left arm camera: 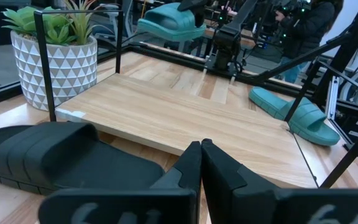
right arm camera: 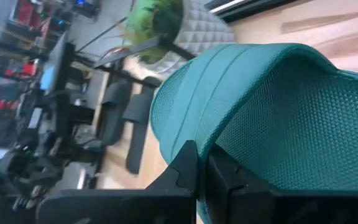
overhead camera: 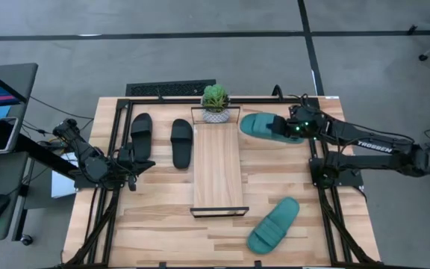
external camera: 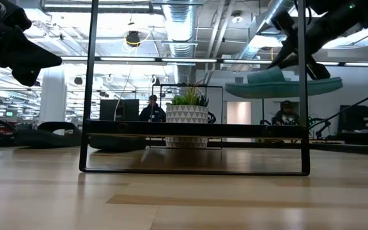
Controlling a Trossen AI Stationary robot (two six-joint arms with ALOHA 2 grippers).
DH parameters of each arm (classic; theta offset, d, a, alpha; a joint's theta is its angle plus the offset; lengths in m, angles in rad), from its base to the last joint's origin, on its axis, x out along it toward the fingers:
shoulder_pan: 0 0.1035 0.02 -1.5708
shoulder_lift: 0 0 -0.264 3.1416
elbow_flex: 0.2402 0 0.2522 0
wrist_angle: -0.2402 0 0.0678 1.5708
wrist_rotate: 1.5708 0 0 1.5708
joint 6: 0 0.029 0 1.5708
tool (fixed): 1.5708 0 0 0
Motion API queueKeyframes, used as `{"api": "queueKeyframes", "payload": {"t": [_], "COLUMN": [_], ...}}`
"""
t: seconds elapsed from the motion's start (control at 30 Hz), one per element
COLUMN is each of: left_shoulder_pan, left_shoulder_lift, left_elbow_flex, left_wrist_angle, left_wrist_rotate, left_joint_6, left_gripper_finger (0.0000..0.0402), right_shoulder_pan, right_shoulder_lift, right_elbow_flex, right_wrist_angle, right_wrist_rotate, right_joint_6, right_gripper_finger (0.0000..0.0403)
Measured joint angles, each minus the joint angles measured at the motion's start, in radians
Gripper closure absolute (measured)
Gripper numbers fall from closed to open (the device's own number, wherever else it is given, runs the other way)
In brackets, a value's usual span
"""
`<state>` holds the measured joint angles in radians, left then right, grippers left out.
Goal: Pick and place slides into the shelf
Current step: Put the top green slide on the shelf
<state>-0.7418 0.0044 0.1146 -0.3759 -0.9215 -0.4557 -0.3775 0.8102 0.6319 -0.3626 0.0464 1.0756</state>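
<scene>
My right gripper [overhead camera: 281, 128] is shut on a teal-green slide [overhead camera: 262, 125], held in the air at the table's far right, beside the shelf's far end; the low view shows this slide [external camera: 283, 84] well above the table. A second teal-green slide [overhead camera: 273, 225] lies flat on the table near the front right. Two black slides [overhead camera: 141, 134] [overhead camera: 181, 142] lie flat side by side, left of the shelf [overhead camera: 217, 168]. My left gripper [overhead camera: 133, 162] is shut and empty, raised above the table by the black slides' near ends; its closed fingers also show in its wrist view [left arm camera: 201, 158]. My right gripper pinches the teal-green slide's wide strap [right arm camera: 241, 124] at its edge between the two fingers. The fingers come from the table's right side, slanting down. The slide is lifted clear of the table and hangs roughly level, sole down [external camera: 280, 88].
A small potted plant [overhead camera: 215, 104] in a white patterned pot stands at the shelf's far end. Black frame rails [overhead camera: 110, 142] run along the table's left and right sides. Bare tabletop [overhead camera: 163, 217] lies in front of the black slides. People show in the room behind.
</scene>
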Motion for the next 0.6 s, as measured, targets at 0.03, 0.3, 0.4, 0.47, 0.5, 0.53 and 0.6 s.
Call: {"api": "queueKeyframes", "payload": {"t": [0.03,0.3,0.4,0.47,0.5,0.53,0.6], "left_shoulder_pan": [0.0,0.0,0.0,0.0,0.0,0.0,0.0], "left_shoulder_lift": [0.0,0.0,0.0,0.0,0.0,0.0,0.0], "left_elbow_flex": [0.0,0.0,0.0,0.0,0.0,0.0,0.0], "left_wrist_angle": [0.0,0.0,0.0,0.0,0.0,0.0,0.0], "left_wrist_rotate": [0.0,0.0,0.0,0.0,0.0,0.0,0.0], "left_joint_6": [0.0,0.0,0.0,0.0,0.0,0.0,0.0], "left_gripper_finger": [0.0401,0.0401,0.0401,0.0401,0.0401,0.0401,0.0401], "right_shoulder_pan": [0.006,0.052,0.057,0.056,0.055,0.053,0.047], "right_shoulder_lift": [0.008,0.116,0.166,0.195,0.211,0.225,0.252], "right_elbow_flex": [0.0,0.0,0.0,0.0,0.0,0.0,0.0], "right_wrist_angle": [0.016,0.184,0.244,0.284,0.307,0.324,0.357], "right_wrist_rotate": [-0.011,-0.078,-0.098,-0.111,-0.119,-0.128,-0.15], "right_joint_6": [0.001,0.016,0.016,0.016,0.016,0.016,0.016], "right_gripper_finger": [0.0403,0.0403,0.0403,0.0403,0.0403,0.0403,0.0403]}}
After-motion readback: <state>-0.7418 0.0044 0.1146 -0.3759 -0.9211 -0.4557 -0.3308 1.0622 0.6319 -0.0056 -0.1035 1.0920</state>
